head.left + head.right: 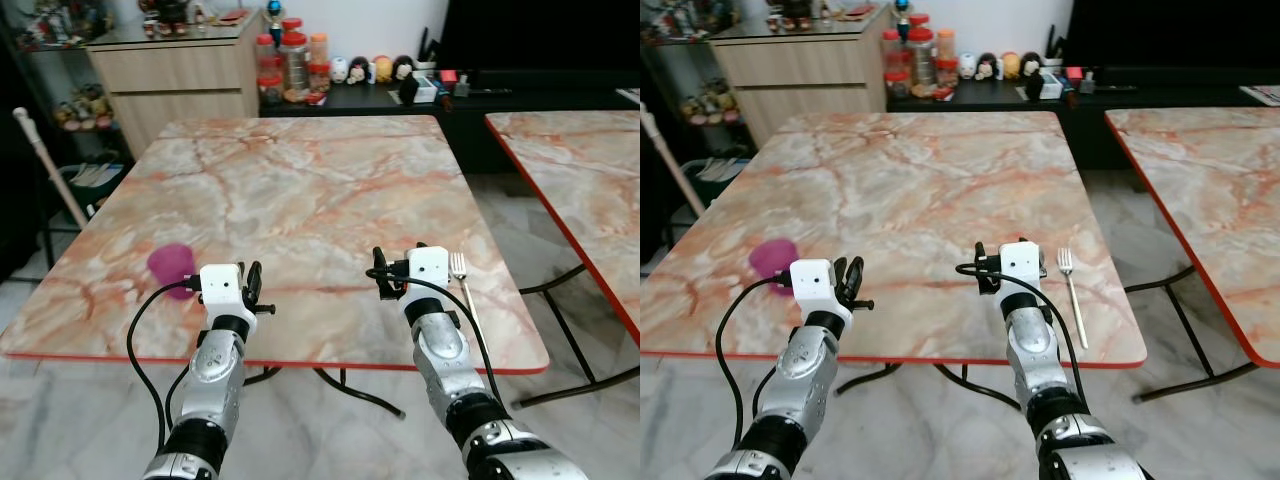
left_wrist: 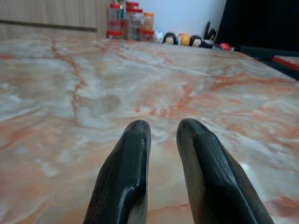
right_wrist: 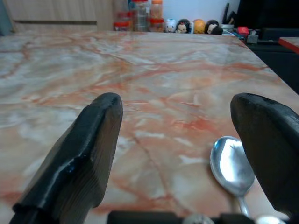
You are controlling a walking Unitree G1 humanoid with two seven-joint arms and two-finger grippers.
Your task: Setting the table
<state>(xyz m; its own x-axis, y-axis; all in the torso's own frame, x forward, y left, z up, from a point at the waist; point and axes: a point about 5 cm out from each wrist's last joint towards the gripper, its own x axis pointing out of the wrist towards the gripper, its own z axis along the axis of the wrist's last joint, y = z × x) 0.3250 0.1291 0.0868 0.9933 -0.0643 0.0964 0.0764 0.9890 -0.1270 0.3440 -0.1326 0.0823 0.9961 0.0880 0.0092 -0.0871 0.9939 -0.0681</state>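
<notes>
A silver fork [image 1: 462, 280] lies on the marble table [image 1: 300, 180] near its front right corner, tines pointing away from me. Just left of the fork, my right gripper [image 3: 187, 107] hovers open over the table's front edge. A silver spoon [image 3: 231, 163] lies on the tabletop between its fingers, close to one of them. A purple cup [image 1: 172, 265] stands near the front left edge. My left gripper [image 1: 252, 285] sits low over the table just right of the cup. Its fingertips [image 2: 138, 133] are close together with nothing between them.
A second marble table [image 1: 580, 170] stands to the right across a floor gap. Behind are a wooden cabinet [image 1: 170, 75], jars [image 1: 293, 65] and small figurines on a low black shelf. A pale stick [image 1: 45, 165] leans at the left.
</notes>
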